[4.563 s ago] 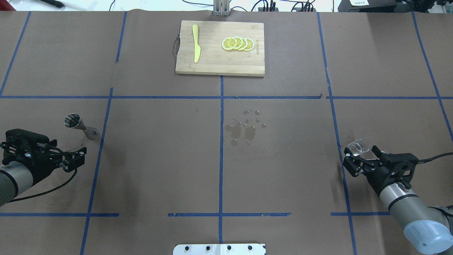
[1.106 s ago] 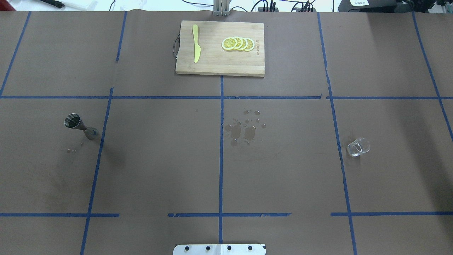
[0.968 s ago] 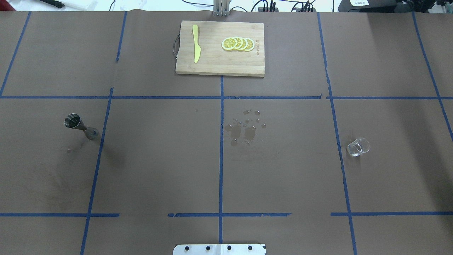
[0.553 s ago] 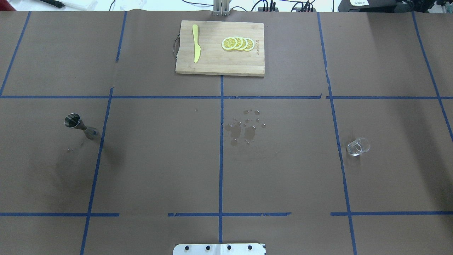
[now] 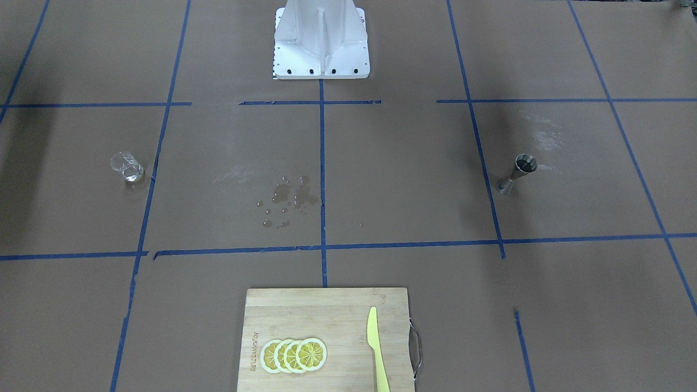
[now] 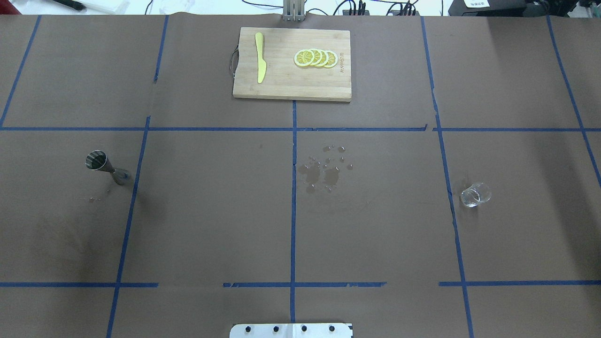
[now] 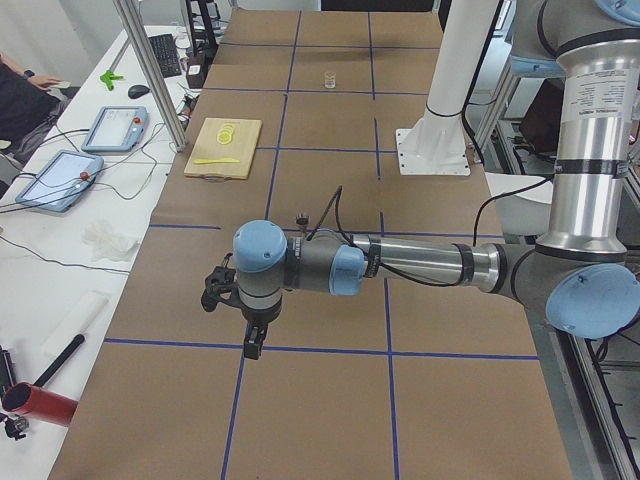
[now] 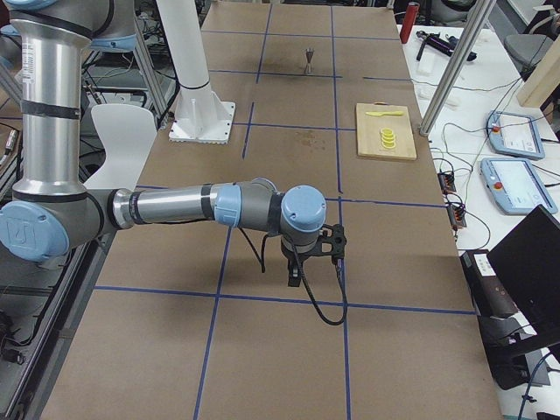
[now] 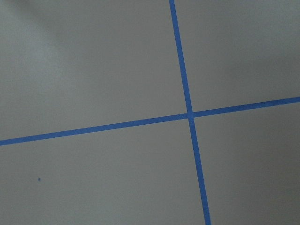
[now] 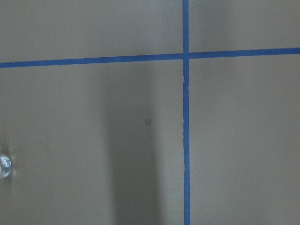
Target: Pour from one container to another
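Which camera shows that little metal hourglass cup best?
The overhead exterior view: the jigger stands unobstructed, open mouth visible. The front-facing view shows it similarly; exterior right shows it tiny and far; exterior left shows only its top behind the arm; the rest don't show it.

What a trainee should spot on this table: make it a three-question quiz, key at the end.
1. Multiple choice: what lies on the cutting board beside the lemon slices? A) a yellow knife B) a spoon C) a bottle
2. True or false: the clear glass stands on the cutting board.
3. Short answer: what marks the brown paper between the jigger and the clear glass?
Key: 1: A. 2: false; it stands on the brown paper, far from the board. 3: spilled drops of liquid.
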